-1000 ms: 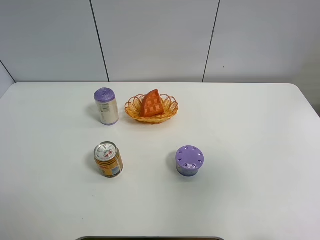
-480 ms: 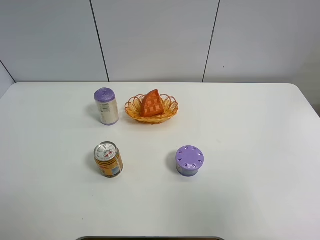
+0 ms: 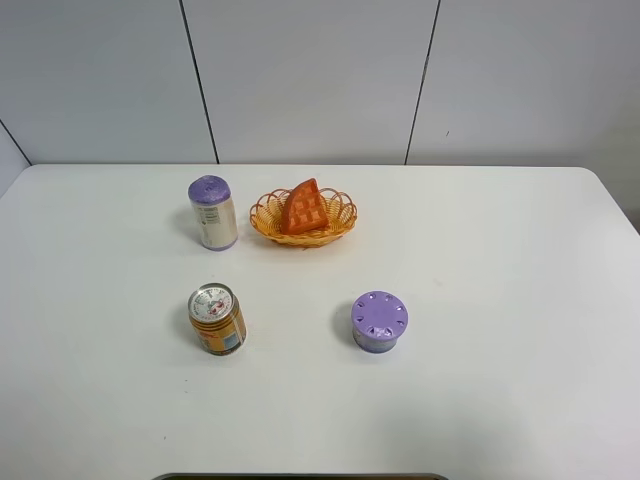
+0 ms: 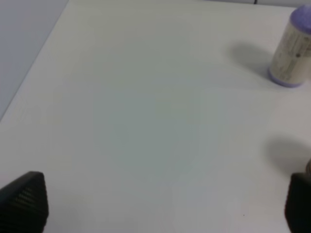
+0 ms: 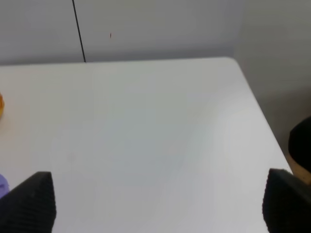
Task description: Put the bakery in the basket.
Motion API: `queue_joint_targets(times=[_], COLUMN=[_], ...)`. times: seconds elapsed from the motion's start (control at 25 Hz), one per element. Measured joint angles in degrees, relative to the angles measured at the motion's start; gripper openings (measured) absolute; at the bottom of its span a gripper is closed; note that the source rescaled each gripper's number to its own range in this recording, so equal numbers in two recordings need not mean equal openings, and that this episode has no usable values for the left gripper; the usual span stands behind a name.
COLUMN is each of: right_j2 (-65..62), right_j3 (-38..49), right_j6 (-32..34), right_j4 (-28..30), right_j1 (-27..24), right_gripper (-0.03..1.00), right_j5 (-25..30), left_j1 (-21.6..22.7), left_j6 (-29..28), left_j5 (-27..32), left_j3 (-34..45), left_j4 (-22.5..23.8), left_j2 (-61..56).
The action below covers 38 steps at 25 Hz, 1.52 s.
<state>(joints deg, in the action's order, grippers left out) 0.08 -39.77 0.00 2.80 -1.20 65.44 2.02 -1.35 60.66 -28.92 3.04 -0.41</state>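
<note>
The bakery (image 3: 303,207), an orange-brown waffle wedge with a raised grid, leans inside the orange-yellow woven basket (image 3: 342,222) at the back middle of the table. Neither gripper shows in the exterior high view. In the left wrist view my left gripper (image 4: 160,204) is open and empty over bare table, with only its dark fingertips (image 4: 23,201) showing. In the right wrist view my right gripper (image 5: 158,201) is open and empty, fingertips (image 5: 30,201) wide apart, with an orange sliver of the basket (image 5: 1,105) at the frame edge.
A tall pale can with a purple lid (image 3: 212,212) stands left of the basket and also shows in the left wrist view (image 4: 291,53). An orange can (image 3: 217,319) stands front left. A short purple-lidded can (image 3: 379,321) stands front middle. The table's right edge (image 5: 262,121) is near the right gripper.
</note>
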Motion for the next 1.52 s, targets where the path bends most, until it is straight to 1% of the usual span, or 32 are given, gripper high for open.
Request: queue_joint_targets(times=[0.24,0.52,0.68,0.8,1.2,1.52], right_j2=[-0.2,-0.2,-0.2,-0.2,-0.2,-0.2], right_j3=[5.4,10.1,10.5,10.5,10.9,10.9], right_j6=[0.4,1.2,1.2,1.2,0.9,0.9], right_j4=[0.1,-0.1,-0.1,-0.1,-0.1,-0.1], right_j1=[1.8,1.8,1.8,1.8,1.8,1.8], right_gripper=[0.84,0.84,0.84,0.82,0.80,0.80], right_j5=[-0.4,-2.7,-3.7,-4.3,-4.3,-4.3], left_j1=[0.0,0.0,0.0,0.0,0.0,0.0], left_j6=[0.0,0.0,0.0,0.0,0.0,0.0], left_j5=[0.0,0.0,0.0,0.0,0.0,0.0], left_j3=[0.0,0.0,0.0,0.0,0.0,0.0], left_j4=[0.0,0.0,0.0,0.0,0.0,0.0], left_j2=[0.0,0.0,0.0,0.0,0.0,0.0])
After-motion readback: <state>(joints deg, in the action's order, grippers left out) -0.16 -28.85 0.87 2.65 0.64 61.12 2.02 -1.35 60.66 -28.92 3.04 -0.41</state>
